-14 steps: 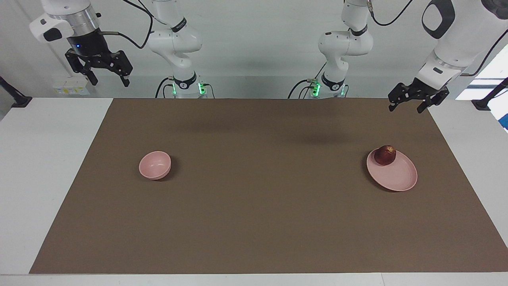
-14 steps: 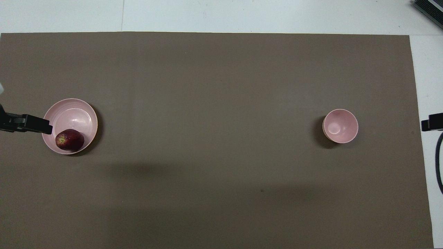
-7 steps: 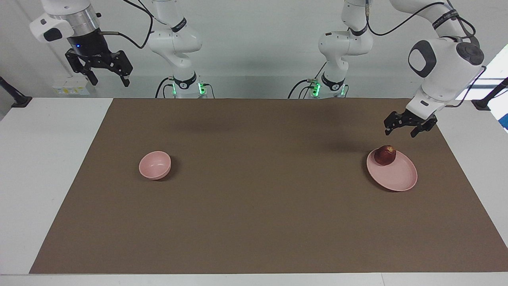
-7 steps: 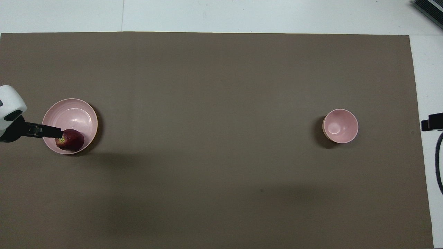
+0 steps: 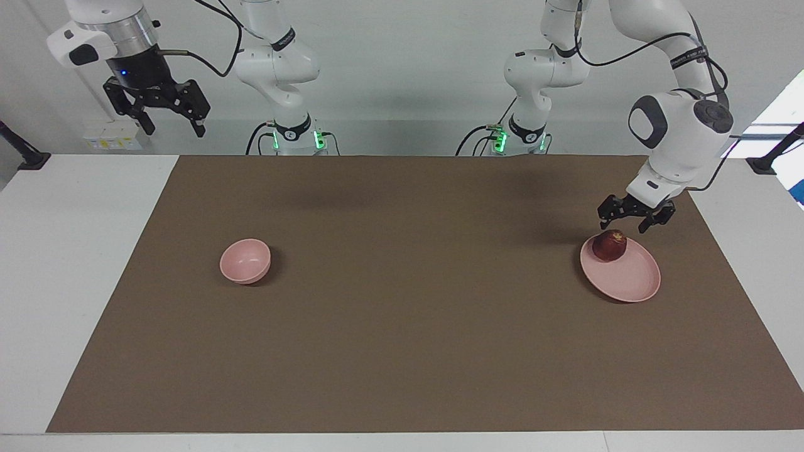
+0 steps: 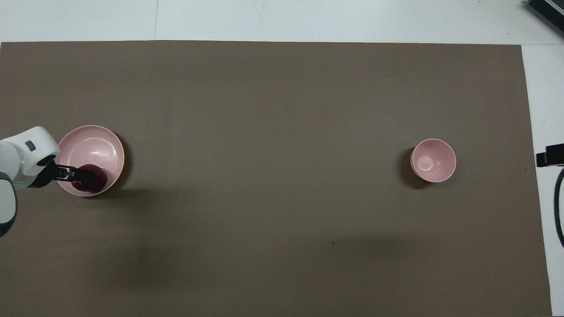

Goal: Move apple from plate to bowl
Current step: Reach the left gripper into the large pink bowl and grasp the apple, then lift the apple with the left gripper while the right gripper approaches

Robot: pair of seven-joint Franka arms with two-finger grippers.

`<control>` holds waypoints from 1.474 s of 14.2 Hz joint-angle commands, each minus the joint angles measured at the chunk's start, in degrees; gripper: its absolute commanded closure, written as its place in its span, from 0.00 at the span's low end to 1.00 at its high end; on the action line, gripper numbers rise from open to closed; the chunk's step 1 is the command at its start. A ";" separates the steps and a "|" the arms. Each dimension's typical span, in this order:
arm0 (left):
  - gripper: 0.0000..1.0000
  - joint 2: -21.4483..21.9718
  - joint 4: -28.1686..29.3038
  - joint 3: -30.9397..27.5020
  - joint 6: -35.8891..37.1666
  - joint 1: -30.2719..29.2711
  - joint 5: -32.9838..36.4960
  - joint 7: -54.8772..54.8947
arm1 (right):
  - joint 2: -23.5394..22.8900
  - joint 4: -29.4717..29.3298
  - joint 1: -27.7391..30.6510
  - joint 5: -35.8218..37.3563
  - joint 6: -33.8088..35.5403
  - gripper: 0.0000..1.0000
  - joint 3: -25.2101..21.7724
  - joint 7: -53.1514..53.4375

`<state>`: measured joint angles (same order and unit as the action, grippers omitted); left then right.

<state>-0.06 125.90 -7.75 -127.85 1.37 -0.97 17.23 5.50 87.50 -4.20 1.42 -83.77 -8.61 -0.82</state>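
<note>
The dark red apple (image 5: 609,245) (image 6: 98,179) lies on the pale pink plate (image 5: 628,280) (image 6: 92,147), at the plate's edge nearest the robots, toward the left arm's end of the table. My left gripper (image 5: 623,225) (image 6: 83,175) is open and hangs just above the apple, not touching it. The small deep pink bowl (image 5: 245,260) (image 6: 433,160) stands toward the right arm's end of the table. My right gripper (image 5: 171,123) is open and waits high up above that end; only its tip (image 6: 549,155) shows in the overhead view.
A brown mat (image 5: 402,351) covers the white table (image 5: 69,251). Both arm bases (image 5: 294,135) (image 5: 521,135) stand at the mat's edge nearest the robots.
My left gripper has come down and moved over the plate to a spot just above the apple. The apple, plate, bowl and right arm have not moved.
</note>
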 commanded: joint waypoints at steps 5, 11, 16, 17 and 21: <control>0.36 -2.32 4.44 0.19 -9.70 -0.93 -2.01 1.32 | 0.48 0.22 0.15 -0.11 0.01 0.00 0.34 0.11; 1.00 -1.79 1.65 0.45 -7.08 -0.14 -2.37 0.88 | 0.48 0.22 0.15 -0.11 0.01 0.00 0.34 0.20; 1.00 0.41 -8.80 1.60 10.04 1.87 -13.41 -0.35 | 0.57 0.22 0.07 -0.19 0.27 0.00 0.43 0.03; 1.00 0.23 -10.91 2.38 12.95 2.05 -16.23 -2.01 | 0.57 0.22 -0.11 -0.19 0.27 0.00 0.43 -0.15; 1.00 0.41 -13.74 8.79 15.35 1.97 -26.17 -15.61 | 0.92 0.48 -0.11 -0.37 3.25 0.00 1.22 -0.15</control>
<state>0.72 113.84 -0.89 -113.79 2.83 -23.34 7.04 5.51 87.50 -4.47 1.37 -82.57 -8.44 -0.82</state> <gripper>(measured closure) 0.295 0.000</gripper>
